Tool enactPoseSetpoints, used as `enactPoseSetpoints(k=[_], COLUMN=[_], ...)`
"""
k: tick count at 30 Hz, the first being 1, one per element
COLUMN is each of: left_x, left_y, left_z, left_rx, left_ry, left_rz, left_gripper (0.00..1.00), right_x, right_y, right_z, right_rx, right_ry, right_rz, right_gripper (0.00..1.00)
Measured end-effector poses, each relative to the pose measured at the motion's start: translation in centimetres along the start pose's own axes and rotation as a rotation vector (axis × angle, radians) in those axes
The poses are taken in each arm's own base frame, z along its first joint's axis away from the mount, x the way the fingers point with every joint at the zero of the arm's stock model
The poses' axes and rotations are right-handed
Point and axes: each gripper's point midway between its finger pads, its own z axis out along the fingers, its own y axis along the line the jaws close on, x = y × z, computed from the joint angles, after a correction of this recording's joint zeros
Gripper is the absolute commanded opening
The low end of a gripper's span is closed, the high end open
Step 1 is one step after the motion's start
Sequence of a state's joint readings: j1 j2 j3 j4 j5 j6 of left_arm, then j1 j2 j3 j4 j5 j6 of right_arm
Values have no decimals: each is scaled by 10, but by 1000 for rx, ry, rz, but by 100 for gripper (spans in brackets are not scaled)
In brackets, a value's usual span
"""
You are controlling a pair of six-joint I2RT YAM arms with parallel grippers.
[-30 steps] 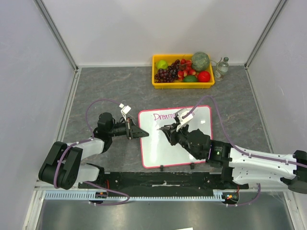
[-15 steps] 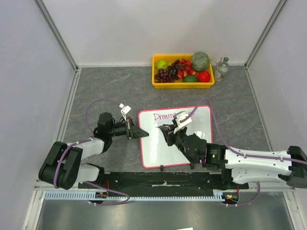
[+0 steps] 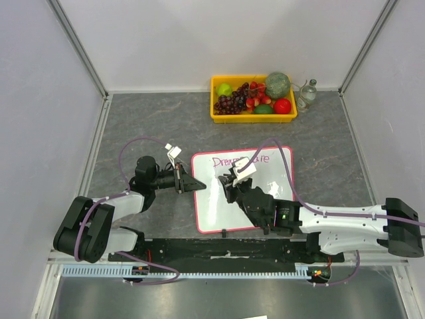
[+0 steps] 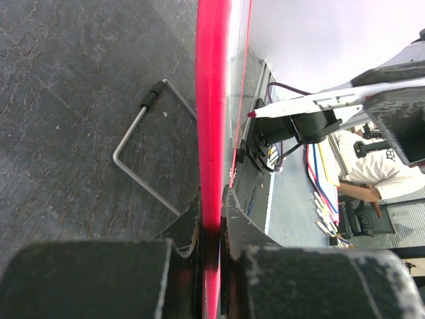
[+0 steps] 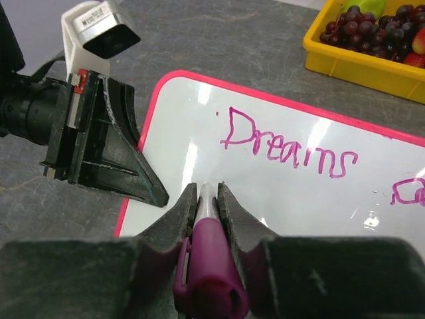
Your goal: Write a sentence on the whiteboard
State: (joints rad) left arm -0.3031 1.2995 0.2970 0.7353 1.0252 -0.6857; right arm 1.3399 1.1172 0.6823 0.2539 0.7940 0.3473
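The right gripper point(image 5: 206, 189) is closed on a purple marker point(image 5: 211, 266), over the whiteboard's point(image 3: 222, 212) left part, just nearer than the sentence point(image 5: 287, 145), which runs rightward along its far edge. The left gripper point(image 4: 211, 219) clamps the whiteboard's left rim.

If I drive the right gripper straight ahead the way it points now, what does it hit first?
Probably the whiteboard: the marker in the right gripper would touch bare white surface just below the sentence, clear of the left gripper. Depth is unclear.
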Motion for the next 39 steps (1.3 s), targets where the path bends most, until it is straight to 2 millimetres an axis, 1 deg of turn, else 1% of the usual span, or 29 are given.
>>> enactPoseSetpoints(k=[5,17,27,39], left_x=[0,1,1,1], left_y=[0,1,1,1], left_z=[0,0,0,0], left_rx=[-1,-3,-5,-5], left_ry=[0,0,0,0], left_rz=[0,-4,-5,-5], left_gripper=[2,2,2,2], right_x=[14,16,21,31], right_y=[-5,-6,-7,-1], right_z=[2,2,-2,-8], right_rx=[21,29,13,-38], right_ry=[14,7,20,54], right_rz=[-18,6,31,59], right_gripper=[0,0,0,0])
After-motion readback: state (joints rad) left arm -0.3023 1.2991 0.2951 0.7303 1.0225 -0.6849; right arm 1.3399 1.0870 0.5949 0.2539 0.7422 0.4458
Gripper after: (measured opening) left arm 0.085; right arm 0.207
